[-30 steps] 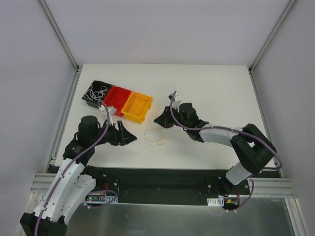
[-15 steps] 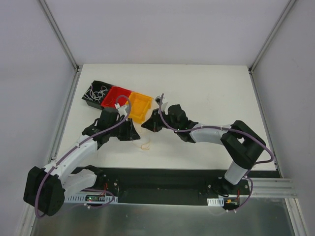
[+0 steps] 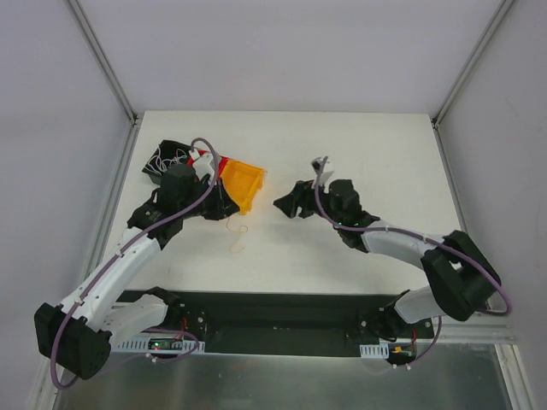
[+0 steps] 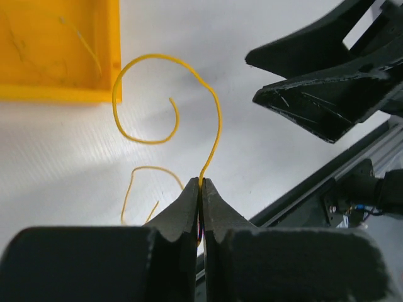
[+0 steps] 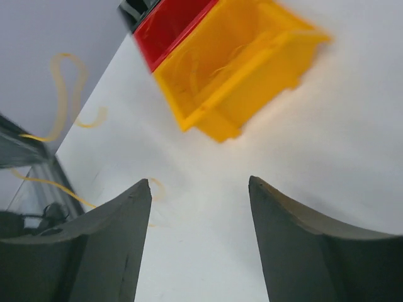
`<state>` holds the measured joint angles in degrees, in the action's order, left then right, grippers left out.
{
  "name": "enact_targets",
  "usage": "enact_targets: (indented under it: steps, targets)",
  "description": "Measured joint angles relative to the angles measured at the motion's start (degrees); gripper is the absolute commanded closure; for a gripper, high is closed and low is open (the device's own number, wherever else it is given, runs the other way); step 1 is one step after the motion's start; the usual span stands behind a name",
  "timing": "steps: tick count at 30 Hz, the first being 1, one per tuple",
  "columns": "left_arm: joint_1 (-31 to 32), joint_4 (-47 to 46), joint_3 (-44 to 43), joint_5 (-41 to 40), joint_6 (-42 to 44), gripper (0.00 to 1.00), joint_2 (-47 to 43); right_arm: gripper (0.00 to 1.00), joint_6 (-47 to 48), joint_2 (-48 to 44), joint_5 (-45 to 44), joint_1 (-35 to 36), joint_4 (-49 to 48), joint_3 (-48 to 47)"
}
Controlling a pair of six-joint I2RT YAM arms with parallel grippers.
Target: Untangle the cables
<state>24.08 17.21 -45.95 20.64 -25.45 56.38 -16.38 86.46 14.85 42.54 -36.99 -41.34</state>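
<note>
The cables show as thin orange-yellow wire. One curly strand [image 4: 217,119] rises from my left gripper [image 4: 201,182], which is shut on its end well above the table. A second looped strand [image 4: 135,179] of the same wire hangs below the gripper. From above, the wire [image 3: 236,236] trails below the left gripper [image 3: 220,207], next to the yellow bin [image 3: 244,184]. My right gripper [image 3: 286,203] stands open to the right of the wire with nothing between its fingers. In the right wrist view the right gripper [image 5: 200,189] faces the yellow bin [image 5: 233,82], with blurred wire [image 5: 60,88] at the left.
A black bin [image 3: 161,161] holding whitish wires sits at the back left, with a red bin [image 5: 167,28] between it and the yellow one, largely covered by the left arm from above. The right gripper's dark fingers [image 4: 327,94] loom at the left wrist view's upper right.
My left gripper shut on the yellow wire and carried it back-left toward the bins. My right gripper opened, let the wire go and drew off to the right.
</note>
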Motion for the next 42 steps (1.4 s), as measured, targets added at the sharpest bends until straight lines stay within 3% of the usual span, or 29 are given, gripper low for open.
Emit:
enact_targets:
  steps: [8, 15, 20, 25, 31, 42]
  targets:
    - [-2.45, 4.28, -20.59, -4.68, 7.30, 1.00, 5.42, 0.27, 0.90, -14.82, -5.51, -16.26, 0.24, 11.61]
    - [-10.62, 6.14, -37.05, -4.20, 11.50, 1.00, 16.63, 0.27, -0.59, -12.66, -4.28, -19.76, -0.22, 12.17]
    - [-13.46, 6.05, -43.32, -0.46, 11.82, 1.00, 25.62, 0.28, -1.42, -11.26, -2.91, -19.96, -0.39, 12.15]
    - [-14.03, 6.45, -44.35, 3.48, 11.15, 1.00, 33.35, 0.28, -2.43, -9.84, -1.90, -20.46, -0.83, 12.11]
    - [-14.03, 6.34, -43.32, 5.84, 9.68, 1.00, 34.99, 0.28, -3.32, -8.35, -0.96, -20.61, -0.96, 12.11]
    - [-14.03, 1.18, -26.32, 5.90, 5.46, 1.00, 36.24, 0.28, -4.17, -7.93, -0.39, -20.74, -1.81, 12.11]
